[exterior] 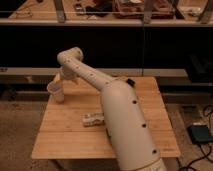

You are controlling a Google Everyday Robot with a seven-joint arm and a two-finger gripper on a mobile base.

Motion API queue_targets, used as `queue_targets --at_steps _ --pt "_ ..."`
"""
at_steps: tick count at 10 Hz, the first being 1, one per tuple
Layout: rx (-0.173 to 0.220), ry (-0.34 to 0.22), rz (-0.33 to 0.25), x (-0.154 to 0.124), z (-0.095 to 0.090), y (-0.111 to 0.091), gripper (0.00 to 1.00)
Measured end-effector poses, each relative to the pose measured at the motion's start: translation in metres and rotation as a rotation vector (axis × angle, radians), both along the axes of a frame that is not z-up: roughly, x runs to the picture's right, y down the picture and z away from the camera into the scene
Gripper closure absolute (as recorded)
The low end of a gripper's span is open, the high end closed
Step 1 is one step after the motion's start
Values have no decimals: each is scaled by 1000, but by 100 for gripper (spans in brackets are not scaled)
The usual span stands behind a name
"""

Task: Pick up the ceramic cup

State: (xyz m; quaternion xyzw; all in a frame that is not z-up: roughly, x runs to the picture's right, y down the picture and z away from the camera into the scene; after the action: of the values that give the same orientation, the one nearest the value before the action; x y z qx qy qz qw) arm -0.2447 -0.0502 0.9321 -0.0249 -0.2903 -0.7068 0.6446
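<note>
The ceramic cup (pixel 56 92) is small, whitish and tapered. It is upright at the far left edge of the wooden table (pixel 65 140). My white arm reaches from the lower right across the table to the upper left and bends down toward the cup. My gripper (pixel 61 80) is right at the cup's rim, on its right side, partly hidden behind the wrist. I cannot tell if the cup rests on the table or is held.
A small pale packet (pixel 93 119) lies in the middle of the table beside my arm. A small black object (pixel 130 81) sits at the back edge. A dark counter runs behind the table. A grey box (pixel 200 134) with cables lies on the floor at right.
</note>
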Motion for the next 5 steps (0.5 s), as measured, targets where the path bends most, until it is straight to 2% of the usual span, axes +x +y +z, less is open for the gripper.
queue_targets --at_steps 1,2,5 --pt "-10 2 1 6 8 3 22" --pt "-14 3 0 7 8 5 28" --pt "-34 -17 -3 -19 -19 11 60"
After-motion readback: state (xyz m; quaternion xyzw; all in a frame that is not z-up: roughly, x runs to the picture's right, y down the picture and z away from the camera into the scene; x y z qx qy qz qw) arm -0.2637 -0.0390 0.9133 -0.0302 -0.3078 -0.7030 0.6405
